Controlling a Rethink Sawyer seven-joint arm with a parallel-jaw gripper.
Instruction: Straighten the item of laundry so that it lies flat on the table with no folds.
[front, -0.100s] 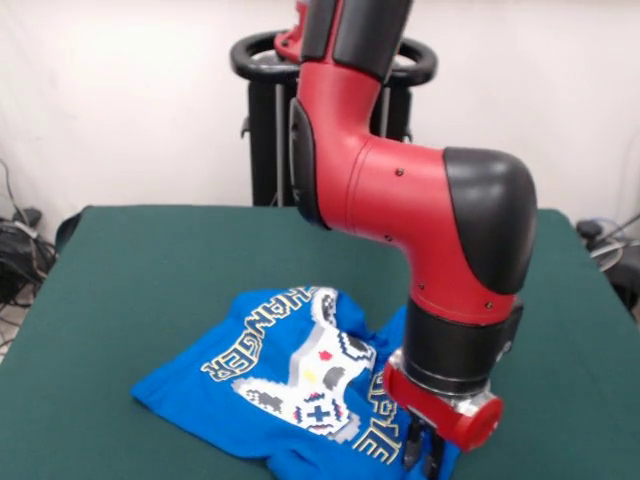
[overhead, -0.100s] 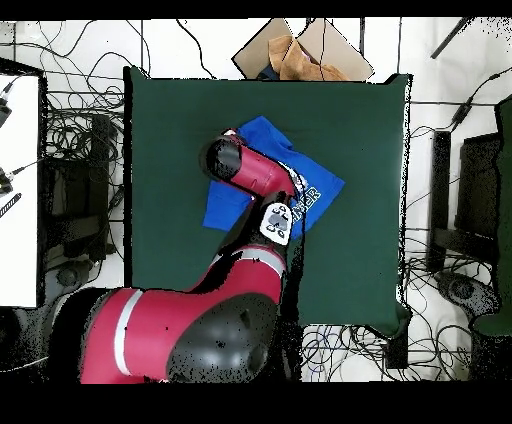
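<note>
Rumpled blue tee (front, -0.100s: 290, 390) on felt tbl (front, -0.100s: 150, 270).

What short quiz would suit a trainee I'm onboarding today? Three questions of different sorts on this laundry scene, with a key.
1. True or false: the blue T-shirt lies fully flat on the green table.
2. Multiple choice: the gripper is (A) raised high above the shirt, (B) down at the shirt's edge, (C) off the table.
3. Fill in: the print on the shirt shows a game ____.

Key: 1 false, the shirt is creased and bunched beside the gripper; 2 B; 3 controller.
</note>
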